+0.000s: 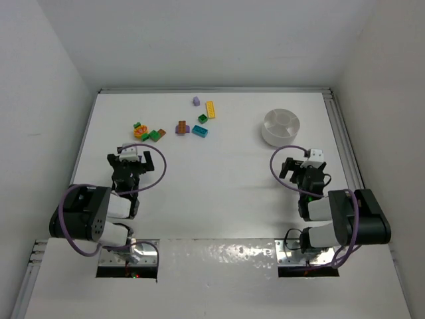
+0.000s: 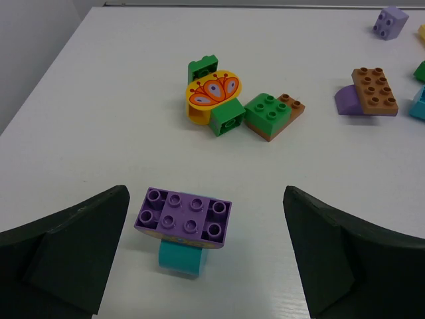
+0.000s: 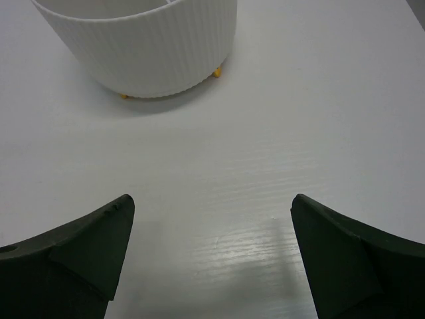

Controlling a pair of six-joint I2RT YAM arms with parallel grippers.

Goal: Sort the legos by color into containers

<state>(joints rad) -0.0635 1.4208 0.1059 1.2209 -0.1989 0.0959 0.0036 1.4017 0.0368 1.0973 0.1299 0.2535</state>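
The legos lie scattered at the table's far left and middle. Among them are a yellow butterfly piece (image 2: 214, 93) (image 1: 139, 131), green bricks (image 2: 226, 119), a green-on-brown pair (image 2: 271, 114), a brown-on-purple pair (image 2: 374, 90) (image 1: 180, 126), a teal brick (image 1: 200, 130) and a long yellow brick (image 1: 210, 109). A purple brick (image 2: 184, 214) stacked on a teal one (image 2: 179, 256) stands on the table between my left gripper's (image 2: 204, 199) (image 1: 131, 158) open fingers, untouched. The white dish (image 1: 281, 126) (image 3: 146, 53) stands at the far right. My right gripper (image 3: 211, 199) (image 1: 302, 165) is open and holds nothing, a little short of the dish.
A small light purple brick (image 1: 196, 101) (image 2: 390, 21) sits farthest back. White walls close in the table on the left, right and far sides. Both arm bases stand at the near edge.
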